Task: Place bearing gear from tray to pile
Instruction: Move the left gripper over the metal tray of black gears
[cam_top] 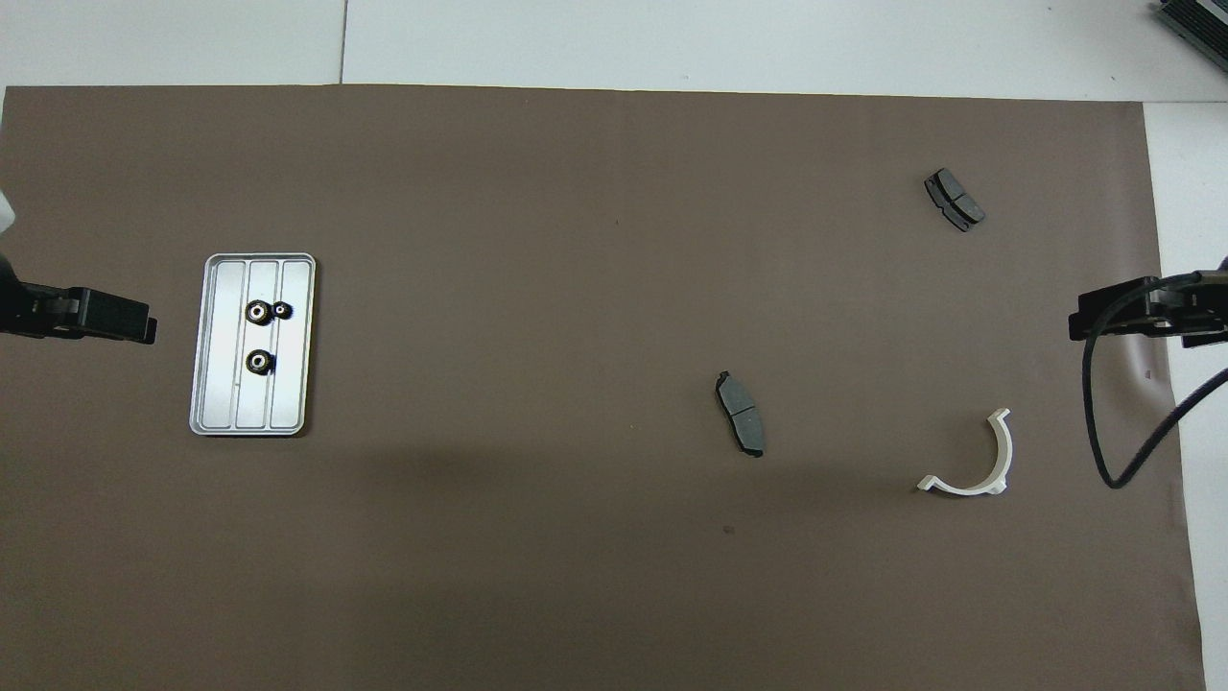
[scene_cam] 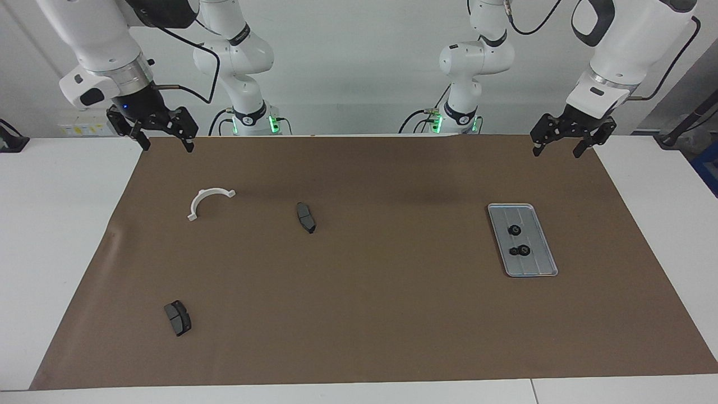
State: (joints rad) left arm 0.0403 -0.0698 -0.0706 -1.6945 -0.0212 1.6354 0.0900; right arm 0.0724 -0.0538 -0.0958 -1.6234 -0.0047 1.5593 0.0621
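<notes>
A plain pale wall [scene_cam: 359,67] stood along the surface's edge at the robots' end. The white surface [scene_cam: 56,252] was covered almost to its edges by a brown mat [scene_cam: 359,314]. Light was even and soft, leaving faint shadows on the mat. Seams divided the white top into panels.

We see a brown mat [scene_cam: 370,314] spread flat over most of the white worktop [scene_cam: 56,235], whose bare surface shows along the mat's edges. A dark object [cam_top: 1194,24] sits at one corner of the worktop, cut off by the overhead view's edge.
</notes>
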